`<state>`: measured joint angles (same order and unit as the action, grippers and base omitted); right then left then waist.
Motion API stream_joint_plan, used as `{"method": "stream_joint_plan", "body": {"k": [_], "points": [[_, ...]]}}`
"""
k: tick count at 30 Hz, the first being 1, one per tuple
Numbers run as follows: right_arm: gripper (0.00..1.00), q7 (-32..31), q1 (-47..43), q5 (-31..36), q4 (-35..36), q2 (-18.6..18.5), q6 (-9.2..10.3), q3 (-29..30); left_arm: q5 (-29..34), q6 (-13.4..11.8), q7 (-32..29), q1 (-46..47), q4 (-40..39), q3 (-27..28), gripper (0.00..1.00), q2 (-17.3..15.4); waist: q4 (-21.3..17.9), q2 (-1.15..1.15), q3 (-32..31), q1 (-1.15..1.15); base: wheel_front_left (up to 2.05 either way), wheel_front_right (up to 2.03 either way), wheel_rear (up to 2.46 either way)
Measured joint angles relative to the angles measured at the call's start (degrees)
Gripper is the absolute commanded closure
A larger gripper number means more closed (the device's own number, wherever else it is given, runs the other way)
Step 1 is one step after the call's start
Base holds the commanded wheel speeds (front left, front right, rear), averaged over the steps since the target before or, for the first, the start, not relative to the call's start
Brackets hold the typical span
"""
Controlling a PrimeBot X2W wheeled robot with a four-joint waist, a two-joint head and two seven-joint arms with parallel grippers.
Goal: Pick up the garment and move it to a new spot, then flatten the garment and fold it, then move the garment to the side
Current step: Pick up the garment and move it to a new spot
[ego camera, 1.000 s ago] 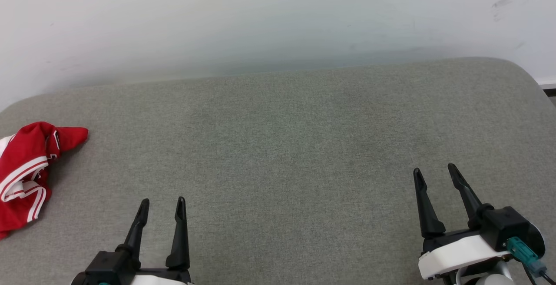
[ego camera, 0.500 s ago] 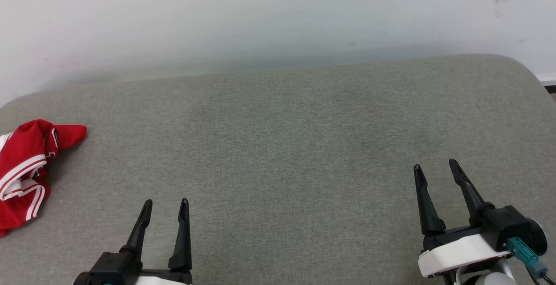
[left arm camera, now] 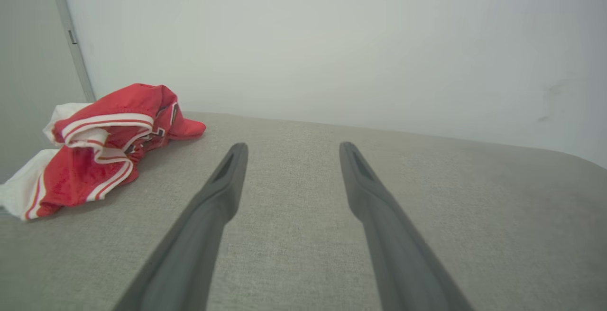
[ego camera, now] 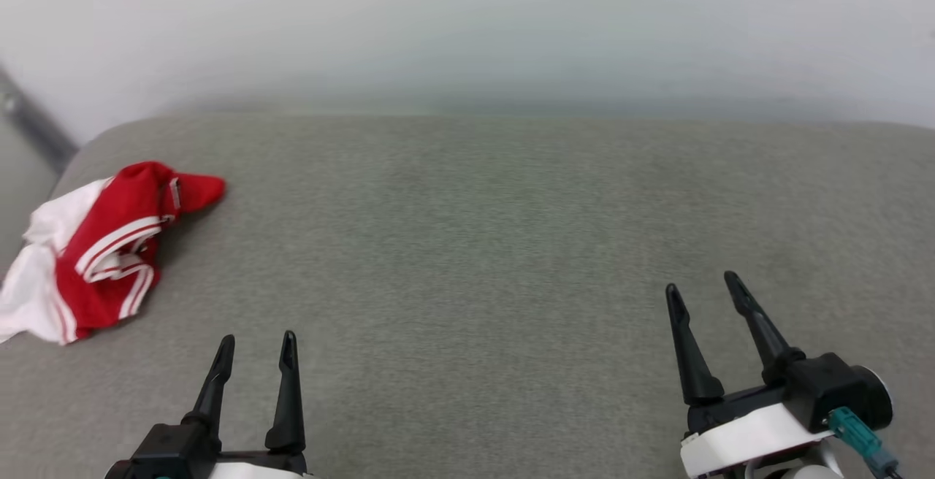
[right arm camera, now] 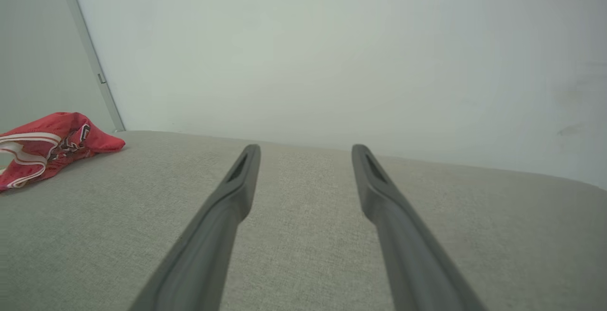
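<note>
The garment [ego camera: 109,245] lies crumpled at the far left of a grey fabric surface [ego camera: 475,245]. It is red with white sleeves and red-and-white stripe trim, and part of it hangs over the left edge. It also appears at the left in the left wrist view [left arm camera: 104,145] and the right wrist view [right arm camera: 47,147]. My left gripper [ego camera: 257,342] stands open at the lower left, to the right of the garment and nearer to me, clear of it. Far from the garment, at the lower right, my right gripper [ego camera: 703,283] is open too. Neither holds anything.
A pale wall [ego camera: 467,26] rises straight behind the grey surface. The surface has a rounded left corner [ego camera: 95,143], with a grey vertical strip [ego camera: 33,125] beyond it. Wide bare fabric stretches between and ahead of the two grippers.
The camera has turned left, so the whole picture has shifted right and more of the garment's white sleeve shows. Both grippers stay open.
</note>
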<state>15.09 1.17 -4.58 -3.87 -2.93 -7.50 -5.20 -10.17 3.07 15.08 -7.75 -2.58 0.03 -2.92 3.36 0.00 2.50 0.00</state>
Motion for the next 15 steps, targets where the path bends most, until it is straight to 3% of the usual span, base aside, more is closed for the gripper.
{"method": "stream_joint_plan", "body": {"k": [15], "points": [[0.00,0.0,-1.2,-1.0,-0.6,0.0,0.00,-5.1,0.9,0.9,0.0,-2.2,-0.4,3.3,0.00,0.0,13.0,0.00,-1.8,0.00,0.00,0.00,0.00]]}}
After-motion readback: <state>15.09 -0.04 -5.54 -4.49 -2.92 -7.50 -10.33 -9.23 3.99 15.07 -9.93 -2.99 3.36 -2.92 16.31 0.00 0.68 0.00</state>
